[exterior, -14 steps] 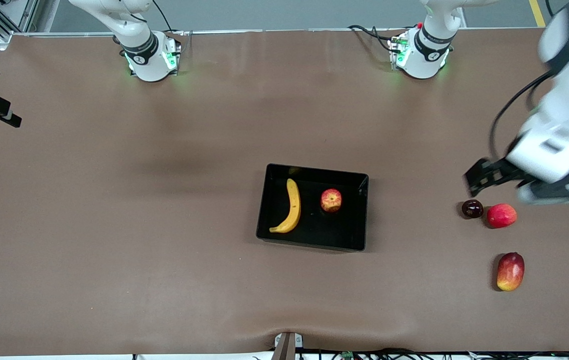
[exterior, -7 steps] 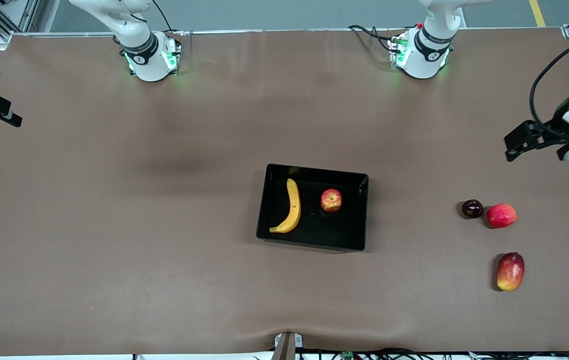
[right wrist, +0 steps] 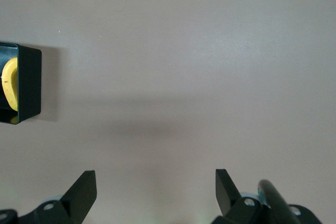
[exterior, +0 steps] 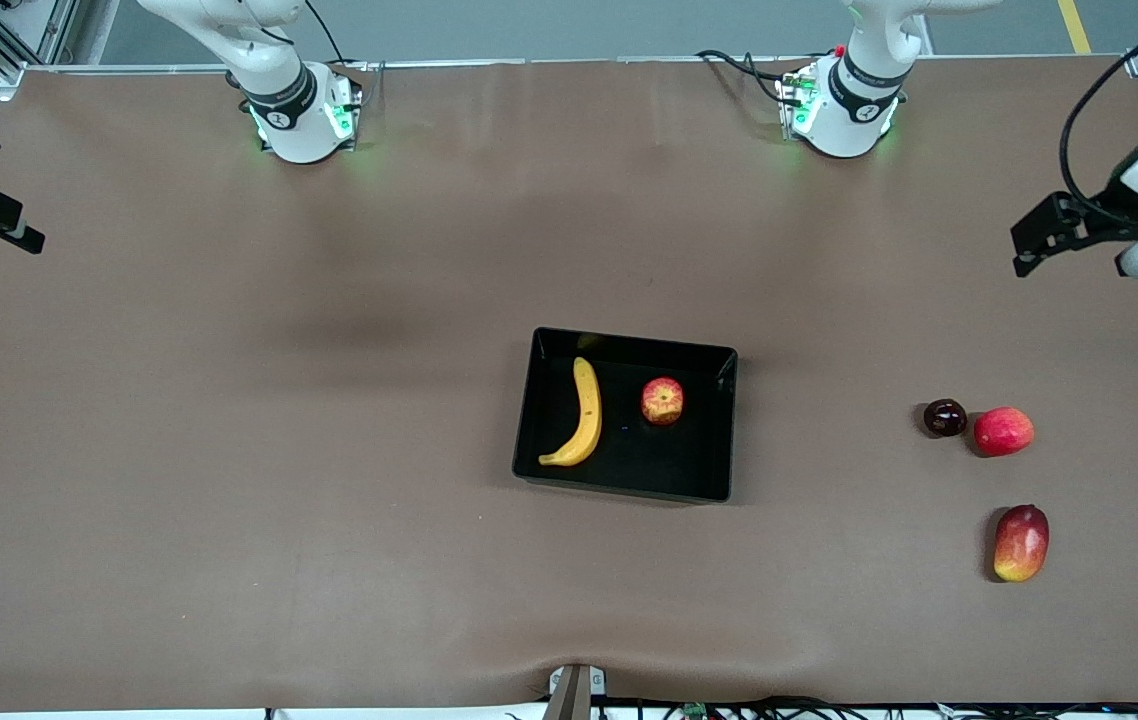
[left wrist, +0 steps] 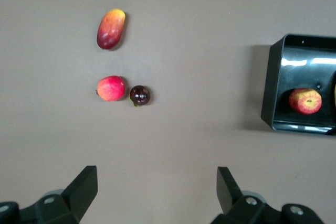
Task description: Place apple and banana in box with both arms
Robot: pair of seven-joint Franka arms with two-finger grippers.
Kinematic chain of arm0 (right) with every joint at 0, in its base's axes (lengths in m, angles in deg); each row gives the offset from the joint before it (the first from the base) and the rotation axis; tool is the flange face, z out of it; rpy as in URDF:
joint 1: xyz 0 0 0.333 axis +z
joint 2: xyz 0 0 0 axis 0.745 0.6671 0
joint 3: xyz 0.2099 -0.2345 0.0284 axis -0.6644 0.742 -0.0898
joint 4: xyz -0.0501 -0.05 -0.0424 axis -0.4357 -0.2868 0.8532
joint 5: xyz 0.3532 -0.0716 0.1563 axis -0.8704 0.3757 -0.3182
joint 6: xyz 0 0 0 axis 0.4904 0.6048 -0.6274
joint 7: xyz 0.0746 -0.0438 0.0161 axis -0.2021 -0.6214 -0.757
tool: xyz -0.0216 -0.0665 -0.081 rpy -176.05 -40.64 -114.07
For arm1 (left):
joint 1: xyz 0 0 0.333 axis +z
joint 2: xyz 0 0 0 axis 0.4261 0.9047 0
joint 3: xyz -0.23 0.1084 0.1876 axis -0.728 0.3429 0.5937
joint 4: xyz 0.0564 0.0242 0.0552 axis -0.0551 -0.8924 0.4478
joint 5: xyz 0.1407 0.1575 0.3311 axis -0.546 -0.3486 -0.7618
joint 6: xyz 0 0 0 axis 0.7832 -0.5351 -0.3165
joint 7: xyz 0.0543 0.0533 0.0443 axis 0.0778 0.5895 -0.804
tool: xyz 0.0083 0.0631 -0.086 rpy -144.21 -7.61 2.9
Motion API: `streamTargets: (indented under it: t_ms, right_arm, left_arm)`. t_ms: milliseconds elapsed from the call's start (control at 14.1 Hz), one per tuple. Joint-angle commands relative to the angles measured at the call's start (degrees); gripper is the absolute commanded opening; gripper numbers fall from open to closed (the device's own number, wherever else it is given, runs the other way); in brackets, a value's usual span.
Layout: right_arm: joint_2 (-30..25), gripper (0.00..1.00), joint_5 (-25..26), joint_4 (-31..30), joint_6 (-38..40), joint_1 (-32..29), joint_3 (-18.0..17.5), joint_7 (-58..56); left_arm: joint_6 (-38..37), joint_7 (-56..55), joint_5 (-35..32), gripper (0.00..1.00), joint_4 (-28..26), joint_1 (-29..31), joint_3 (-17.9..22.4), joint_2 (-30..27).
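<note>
The black box [exterior: 629,345] sits mid-table. Inside it the yellow banana [exterior: 584,412] lies toward the right arm's end and the red-yellow apple [exterior: 662,400] beside it, toward the left arm's end. My left gripper [exterior: 1029,245] hangs open and empty over bare table at the left arm's end. In the left wrist view its gripper [left wrist: 157,174] shows wide apart, with the apple [left wrist: 305,100] in the box [left wrist: 268,87] off to one side. My right gripper [right wrist: 156,182] is open and empty over bare table; the box [right wrist: 29,82] and a bit of banana [right wrist: 9,85] show at the edge of its view.
Three loose fruits lie toward the left arm's end: a dark round fruit [exterior: 945,417] touching a pinkish-red one [exterior: 1003,431], and a mango [exterior: 1020,542] nearer the front camera. The two arm bases [exterior: 299,110] stand along the table's back edge.
My left gripper has drawn back from over the dark round fruit toward the left arm's end of the table, still open. The fruits, the box and the right arm have not moved.
</note>
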Motion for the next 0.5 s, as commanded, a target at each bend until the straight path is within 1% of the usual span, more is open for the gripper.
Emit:
streamTargets:
  t_ms: [0,213,356,427]
  right_arm:
    - [0.22,1.00,-0.83,0.73,0.62,-1.12,-0.51,-0.75]
    - [0.22,1.00,-0.74,0.73,0.80,-1.12,-0.51,-0.75]
    - [0.22,1.00,-0.66,0.73,0.80,-0.60,-0.51,-0.84]
    - [0.14,1.00,-0.57,0.73,0.80,-0.51,-0.60,-0.92]
  left_arm:
    - [-0.35,0.96,1.20,1.00,-2.68,-0.29,0.82,-2.45]
    - [-2.99,-0.10,4.10,1.00,-1.97,-0.29,0.55,-2.36]
    - [-3.26,-1.06,4.28,1.00,-1.71,-0.20,0.73,-2.54]
    - [-4.56,-1.24,4.37,1.00,-1.18,-0.12,0.90,-2.54]
